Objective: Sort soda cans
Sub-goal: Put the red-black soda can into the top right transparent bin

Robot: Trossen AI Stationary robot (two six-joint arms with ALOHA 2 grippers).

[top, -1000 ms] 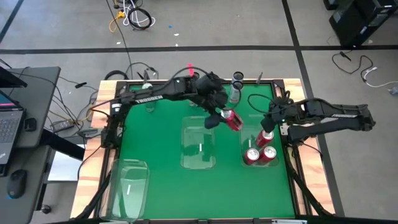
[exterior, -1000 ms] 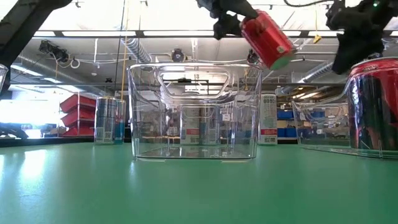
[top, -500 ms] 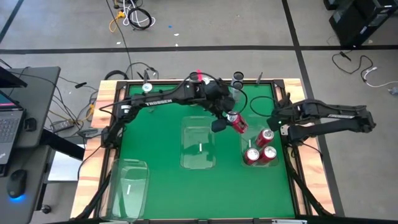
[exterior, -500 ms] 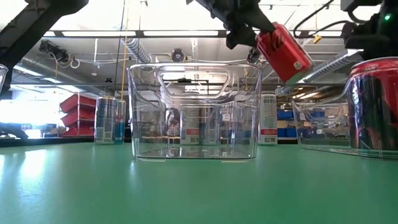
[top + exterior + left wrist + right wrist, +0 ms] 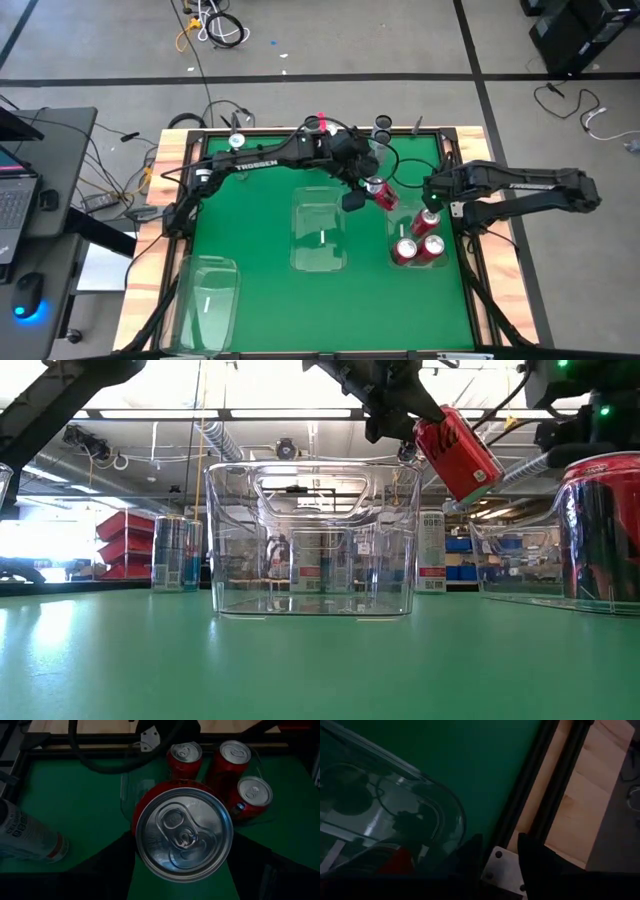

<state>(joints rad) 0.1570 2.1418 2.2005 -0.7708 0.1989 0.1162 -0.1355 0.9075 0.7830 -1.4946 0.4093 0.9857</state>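
Red can (image 5: 458, 453) tilted, clamped between left gripper's (image 5: 362, 190) jaws.

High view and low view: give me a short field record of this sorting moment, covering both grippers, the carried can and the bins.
left gripper: shut on red soda can, held tilted in the air
position: between middle clear bin and right clear bin
right clear bin contents: three red cans
middle clear bin contents: none visible
right gripper: above far end of right clear bin, holding nothing visible
near-left bin: no cans visible
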